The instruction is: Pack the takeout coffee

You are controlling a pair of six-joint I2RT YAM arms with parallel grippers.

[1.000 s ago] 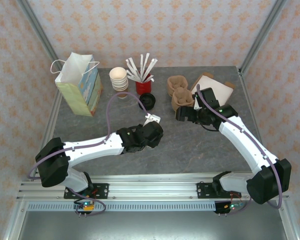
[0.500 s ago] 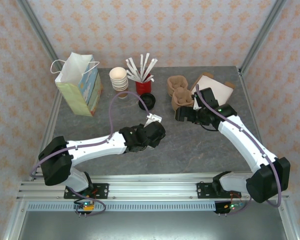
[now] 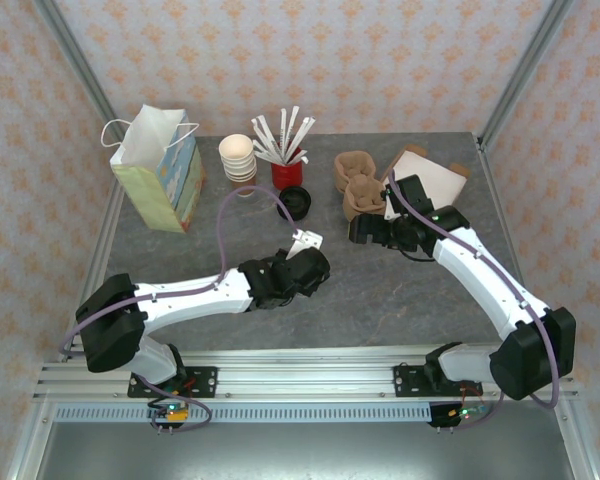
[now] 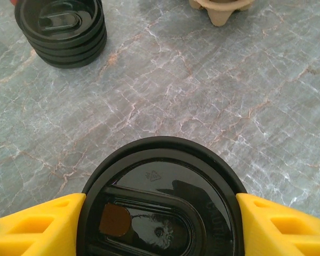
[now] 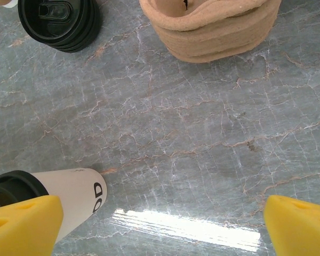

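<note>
L gripper point(image 4: 160, 226) is clamped on takeout coffee point(image 4: 160, 181), its black lid seen betw. yellow fingers point(image 4: 37, 226), near centre of table point(image 4: 202, 90). R gripper point(image 5: 160, 224) is spread wide w/ nothing held, near the coffee. Lid stack point(image 4: 61, 26) and pulp carriers point(image 5: 210, 26) are seen further back, and paper bag point(image 3: 160, 170) at far-left corner.

The takeout coffee point(image 4: 160, 208) is before the lid stack point(image 4: 61, 26), the bag point(image 3: 160, 185) far left of both.
</note>
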